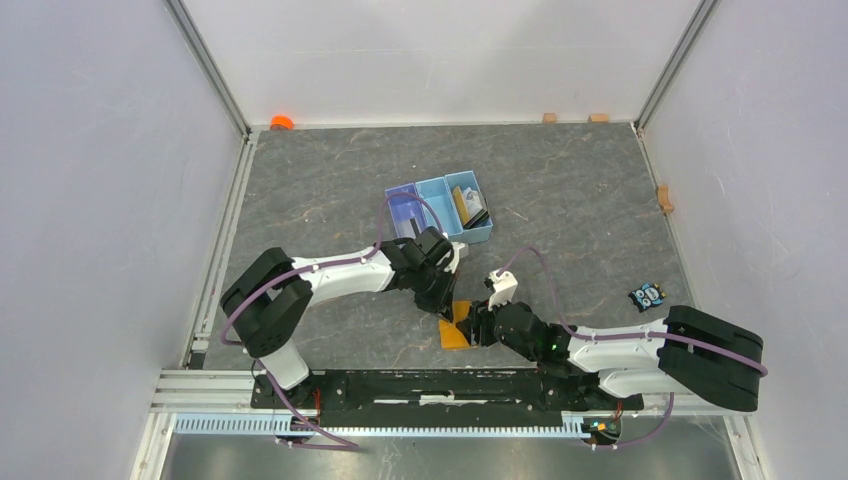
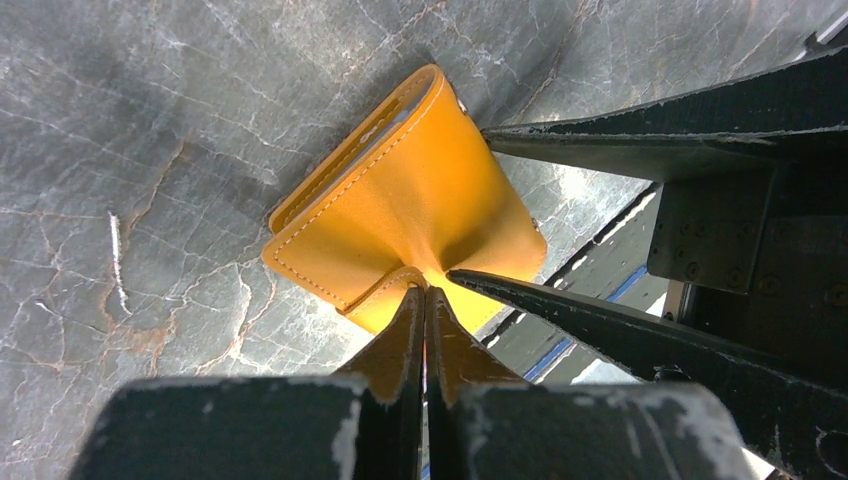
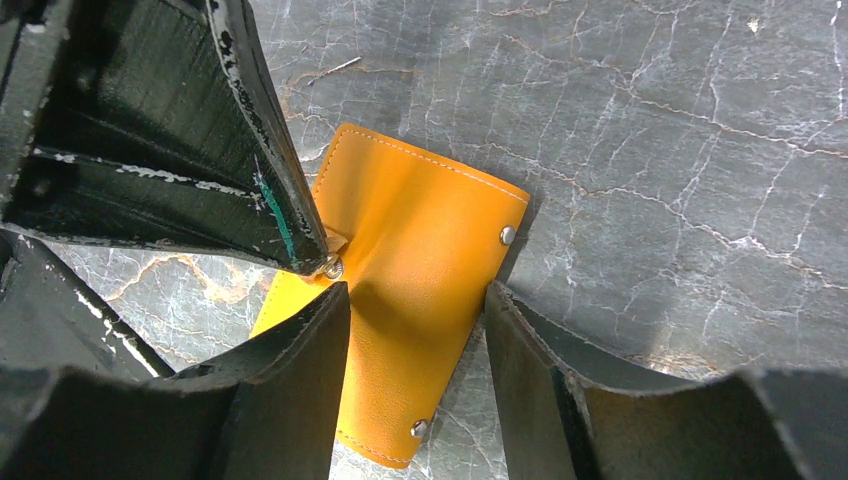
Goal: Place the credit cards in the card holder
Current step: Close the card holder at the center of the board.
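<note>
The card holder (image 1: 456, 327) is an orange-tan wallet lying closed on the grey table near its front edge. My left gripper (image 2: 426, 292) is shut on its little clasp tab, tips pinched together. My right gripper (image 3: 415, 292) spans only part of the card holder's width. One of its fingers (image 3: 300, 350) presses the riveted side and the other the top face, and the leather bows up between them. In the left wrist view the card holder (image 2: 400, 190) puckers where the tab is pulled. Credit cards (image 1: 468, 206), gold and black, stand in the right compartment of the blue tray (image 1: 436, 190) behind the grippers.
A small black-and-blue gadget (image 1: 647, 296) lies at the right. An orange knob (image 1: 282, 122) sits at the back left corner. Small wooden blocks (image 1: 549, 117) lie along the back and right walls. The black base rail (image 1: 440, 385) runs just in front of the wallet.
</note>
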Available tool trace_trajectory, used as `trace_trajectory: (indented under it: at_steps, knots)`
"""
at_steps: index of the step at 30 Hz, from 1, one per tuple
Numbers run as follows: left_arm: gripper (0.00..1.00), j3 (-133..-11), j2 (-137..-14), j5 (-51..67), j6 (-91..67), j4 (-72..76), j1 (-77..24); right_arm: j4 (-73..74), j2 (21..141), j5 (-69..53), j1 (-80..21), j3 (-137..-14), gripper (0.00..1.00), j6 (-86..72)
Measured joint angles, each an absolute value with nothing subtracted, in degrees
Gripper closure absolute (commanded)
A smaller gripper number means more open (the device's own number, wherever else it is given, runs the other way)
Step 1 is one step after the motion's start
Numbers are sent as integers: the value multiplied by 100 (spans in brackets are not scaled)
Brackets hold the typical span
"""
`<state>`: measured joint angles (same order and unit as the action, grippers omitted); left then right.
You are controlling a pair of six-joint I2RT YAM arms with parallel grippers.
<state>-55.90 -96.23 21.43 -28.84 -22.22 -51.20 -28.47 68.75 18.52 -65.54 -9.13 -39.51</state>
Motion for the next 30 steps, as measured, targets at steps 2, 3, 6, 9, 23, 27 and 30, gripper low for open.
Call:
trace_trajectory:
  at_steps: [2, 3, 6, 9, 23, 27, 30]
  knots:
    - [98, -5625, -9623, 2078, -2867, -2281, -5146, -2849, 6875, 1855, -6554, -913, 42, -3964]
    - [98, -5640, -9623, 2038, -2858, -2309, -5155, -2849, 6875, 1855, -6554, -913, 43, -3964]
    - [98, -5662, -9623, 1942, -2823, -2386, -5179, -2849, 6875, 1855, -6554, -910, 42, -3966]
    - [98, -5662, -9618, 1890, -2786, -2416, -5190, -2851, 6875, 1855, -6554, -910, 42, -3968]
    - [98, -5677, -9601, 1798, -2672, -2499, -5304, -2998, 6989, 1879, -6576, -913, 42, -3977]
    - [98, -5719, -9601, 1737, -2606, -2574, -5365, -3011, 6997, 1903, -6589, -913, 43, -3981]
    - [98, -5747, -9609, 1695, -2580, -2620, -5395, -3022, 7011, 1911, -6591, -913, 42, -3981]
